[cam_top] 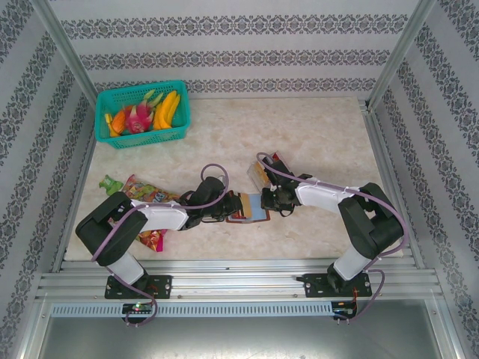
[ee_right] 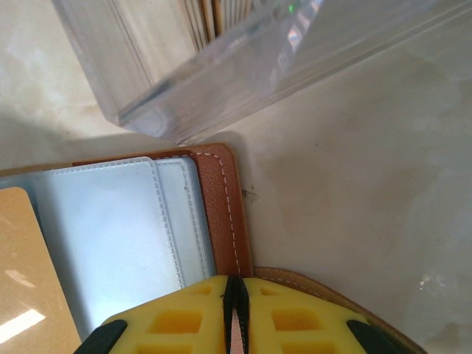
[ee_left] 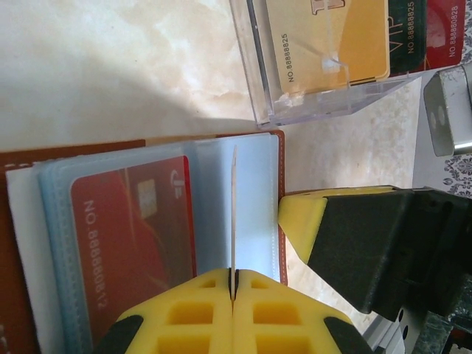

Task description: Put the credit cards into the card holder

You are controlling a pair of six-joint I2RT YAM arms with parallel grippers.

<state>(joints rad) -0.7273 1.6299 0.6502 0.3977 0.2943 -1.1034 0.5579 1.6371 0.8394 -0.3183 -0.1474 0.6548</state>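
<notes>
The left end effector (ee_left: 233, 284) clenches a tan credit card (ee_left: 234, 206) edge-on over the open card holder (ee_right: 221, 214). The right end effector (ee_right: 236, 295) pinches its brown cover.

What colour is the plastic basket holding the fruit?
The rectangular plastic mesh basket is teal, clearest in the top external view.

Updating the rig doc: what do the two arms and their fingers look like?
Left arm and right arm: white links, chunky black joints, black bases, looping purple cables. Fingers: yellow pads with square recesses on black bodies.
</notes>
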